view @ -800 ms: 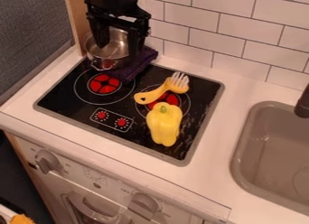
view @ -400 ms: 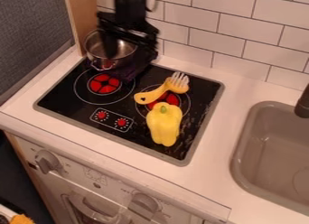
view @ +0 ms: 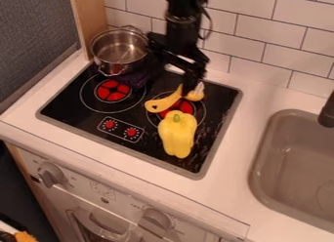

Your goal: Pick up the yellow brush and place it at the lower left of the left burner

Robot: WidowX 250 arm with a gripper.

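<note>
1. The gripper (view: pixel 182 81) has moved right, from the pot (view: pixel 120 50) to the yellow brush (view: pixel 160 105).
2. The brush lies partly over the right burner (view: pixel 187 107), so picking it up should come next.
3. The gripper is open.

A white counter (view: pixel 219 199) is carrying a black, grey-rimmed cooktop (view: pixel 64 107), with a grey sink (view: pixel 263 155) sitting set into it to the right. On the cooktop, a yellow brush (view: pixel 157 106) is lying partly hidden across the back of the red right burner (view: pixel 186 107), its handle pointing left. A yellow pepper (view: pixel 177 138) is resting over that burner's front part, stem end toward the brush. A metal pot (view: pixel 118 50) is standing behind the left burner (view: pixel 113 90), and a dark purple cloth (view: pixel 137 79) is lying beside the pot.
</note>
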